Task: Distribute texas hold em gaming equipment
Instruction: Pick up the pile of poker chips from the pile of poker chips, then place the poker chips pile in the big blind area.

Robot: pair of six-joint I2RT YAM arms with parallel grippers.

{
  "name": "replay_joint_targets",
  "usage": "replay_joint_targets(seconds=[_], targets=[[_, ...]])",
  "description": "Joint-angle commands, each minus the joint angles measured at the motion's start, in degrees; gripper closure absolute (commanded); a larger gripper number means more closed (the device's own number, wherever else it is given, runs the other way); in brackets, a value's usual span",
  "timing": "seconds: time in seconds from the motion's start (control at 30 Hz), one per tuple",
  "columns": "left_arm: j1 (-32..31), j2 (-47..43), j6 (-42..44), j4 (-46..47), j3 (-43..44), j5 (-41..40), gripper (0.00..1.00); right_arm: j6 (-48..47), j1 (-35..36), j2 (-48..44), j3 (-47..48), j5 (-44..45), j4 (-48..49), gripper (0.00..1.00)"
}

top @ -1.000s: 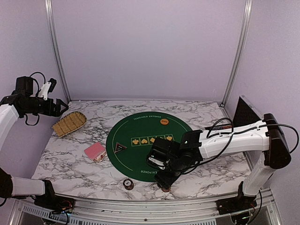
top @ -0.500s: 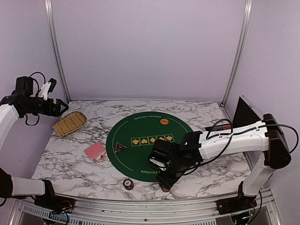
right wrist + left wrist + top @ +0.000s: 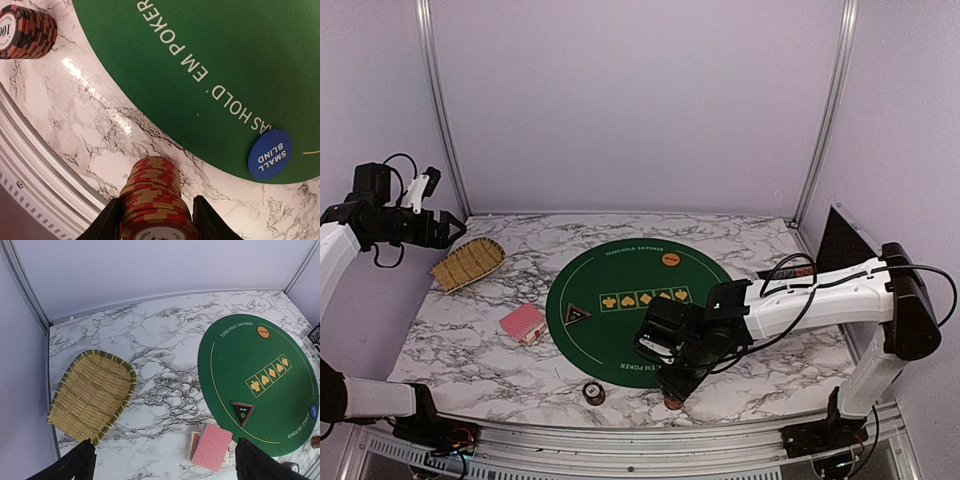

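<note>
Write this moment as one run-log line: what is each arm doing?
left gripper: open, empty, raised near woven basket | right gripper: jaws flank red-and-tan chip stack beside poker mat, grip unclear | card pile: untouched

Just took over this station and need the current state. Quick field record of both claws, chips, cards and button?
left claw: open, raised at far left, empty
right claw: fingers flank red-and-tan chip stack on marble; contact unclear
dark chip stack: on marble, apart
Small Blind button: on green mat edge
card deck: on marble beside mat
</note>
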Motion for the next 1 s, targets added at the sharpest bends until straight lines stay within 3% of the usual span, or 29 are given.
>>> replay_joint_targets(seconds=[0.0, 0.43, 0.6, 0.97], targets=[[0.3, -0.2, 0.4, -1.5, 1.9, 1.2, 0.01, 0.4, 0.4, -1.8, 2.6, 0.2, -1.4, 0.56], [0.3, -0.3, 0.4, -1.5, 1.7, 1.4, 0.01, 0.2, 0.4, -2.4, 6.9, -0.7, -4.3, 0.68], [0.3, -0.5, 0.5, -1.5, 1.6, 1.4, 0.01, -1.0, -0.1, -1.2, 11.8, 2.9, -7.0, 0.69], [0.3, -0.7, 0.4, -1.5, 1.1, 1.7, 0.01, -6.8, -13.7, 7.4, 25.8, 7.2, -3.4, 0.76]])
